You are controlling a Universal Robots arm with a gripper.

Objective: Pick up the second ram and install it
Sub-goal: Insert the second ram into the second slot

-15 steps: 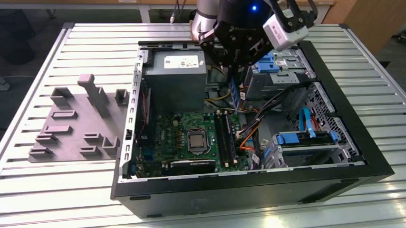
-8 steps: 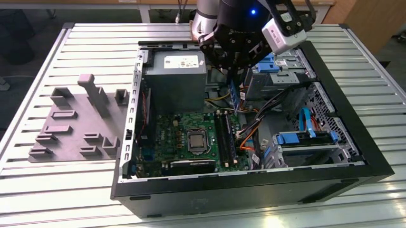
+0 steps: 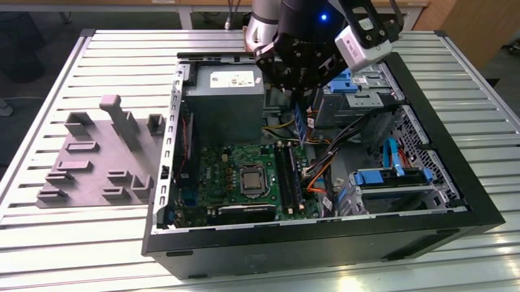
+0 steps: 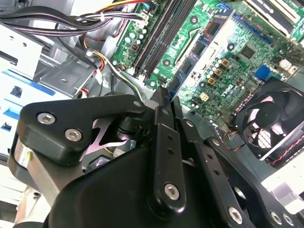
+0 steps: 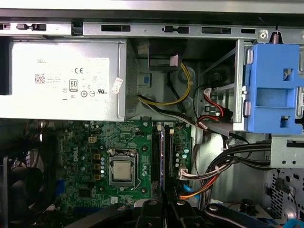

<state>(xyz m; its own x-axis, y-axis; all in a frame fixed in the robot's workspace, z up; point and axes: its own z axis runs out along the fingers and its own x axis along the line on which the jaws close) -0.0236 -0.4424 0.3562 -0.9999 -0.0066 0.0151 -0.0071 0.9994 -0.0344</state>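
Observation:
My gripper [image 3: 299,104] hangs inside the open computer case, shut on the second ram [image 3: 301,125], a thin blue-green stick held upright below the fingers. The stick hovers over the far end of the motherboard's long black memory slots [image 3: 286,170], apart from them. In the first wrist view the ram [image 5: 164,161] appears edge-on, running out from the gripper [image 5: 164,208] alongside the slots [image 5: 156,156]. The second wrist view has the black fingers [image 4: 164,142] pressed together, with the slots [image 4: 164,28] beyond them.
The grey power supply [image 3: 223,103] stands close beside the gripper. Blue drive brackets [image 3: 390,176] [image 5: 273,85] and bundled cables [image 3: 325,173] crowd the exterior view's right. The processor socket [image 3: 252,180] sits on the board and a fan [image 4: 266,123] beside it. A grey part fixture [image 3: 89,158] lies outside the case.

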